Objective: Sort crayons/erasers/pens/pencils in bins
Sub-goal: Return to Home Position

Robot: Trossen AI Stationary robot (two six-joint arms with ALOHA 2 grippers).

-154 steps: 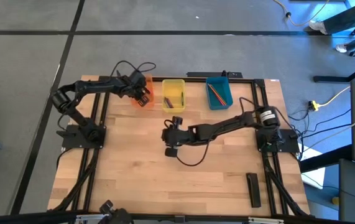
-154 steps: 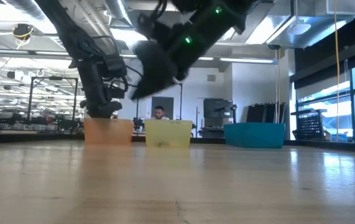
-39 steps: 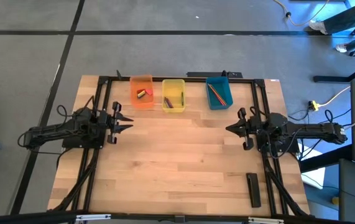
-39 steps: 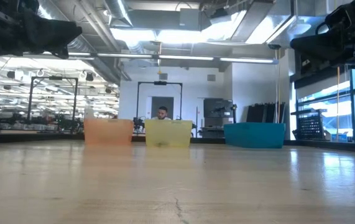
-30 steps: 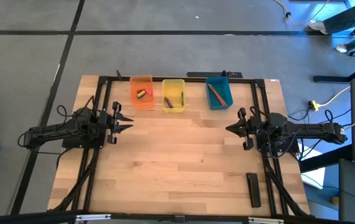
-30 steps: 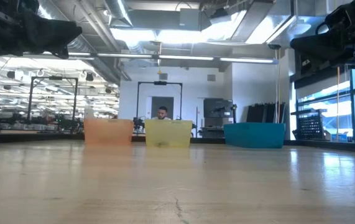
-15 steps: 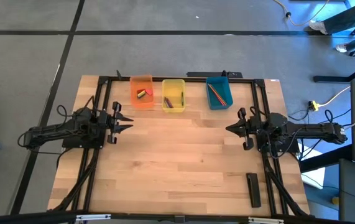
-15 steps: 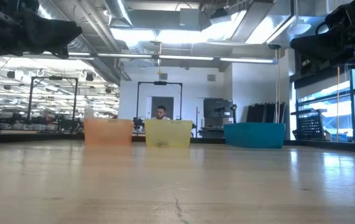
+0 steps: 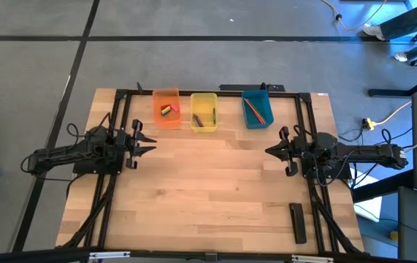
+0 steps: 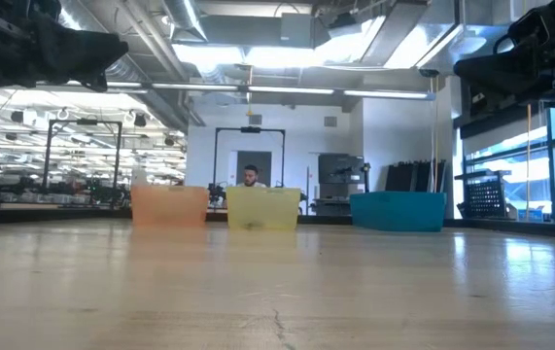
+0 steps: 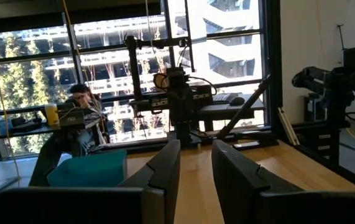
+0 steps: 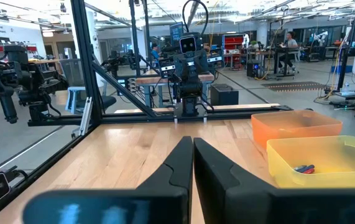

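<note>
left hand (image 9: 148,144) slightly parted, right hand (image 9: 272,152) closed, both empty at the bench (image 9: 215,191) sides; bins (image 9: 204,94) lie far, between them, well apart.

A pale wooden table (image 9: 215,197) stands on a grey floor (image 9: 193,44) crossed by dark seams. A long black flat bar (image 9: 296,222) lies near the table's front right corner, close beside the black frame rail. Off the right edge, a yellow plug (image 9: 369,124) sits on the floor with a white cable (image 9: 402,109) running from it. A black metal post (image 12: 85,62) rises from the table's edge. Beyond the far edge lies a workshop hall – a person (image 10: 249,176) shows there, partly hidden. In the left wrist view another person (image 11: 78,99) sits at a desk before tall windows (image 11: 115,56) – a yellow cup (image 11: 51,114) stands beside them.
</note>
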